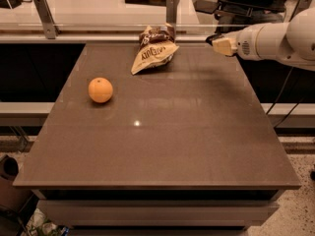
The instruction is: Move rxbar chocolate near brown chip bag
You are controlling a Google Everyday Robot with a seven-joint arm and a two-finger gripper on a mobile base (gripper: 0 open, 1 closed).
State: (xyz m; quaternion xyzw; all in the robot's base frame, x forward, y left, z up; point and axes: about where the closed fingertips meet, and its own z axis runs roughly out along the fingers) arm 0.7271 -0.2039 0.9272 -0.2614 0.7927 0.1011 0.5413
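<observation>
Camera view gives us a flat, dark brown rectangular counter [197,146], and we read it from its left side. There sits a round orange fruit [100,90], alone and well apart from everything else. At the far edge, about mid-width, lies the brown chip bag [153,54], a wrinkly tan packet with a dark brown top end and dark lettering, resting at a slant. To its right, above the far right corner of the counter, hangs the tan-tipped pincer [216,42] on a thick white arm [268,38] that runs off the right edge. The pincer is near the bag but apart from it, with bare counter between them.

The rxbar chocolate, a small flat bar in a glossy black-brown wrapper, we find nowhere on the counter top. A small dark patch at the pincer's tip, on the side facing the bag, may be the bar, but we cannot tell. The pincer is shut and likely holding something.

We judge the task unfinished, since no bar lies beside the bag. If the dark patch is the bar, the pick-up is done. What would be left is to bring the bar close to the bag, set it down on the bare counter next to it, and let go.

Counting, we have one orange fruit, one chip bag, one pincer on one arm, one counter, and no bar that we can make out for certain.
</observation>
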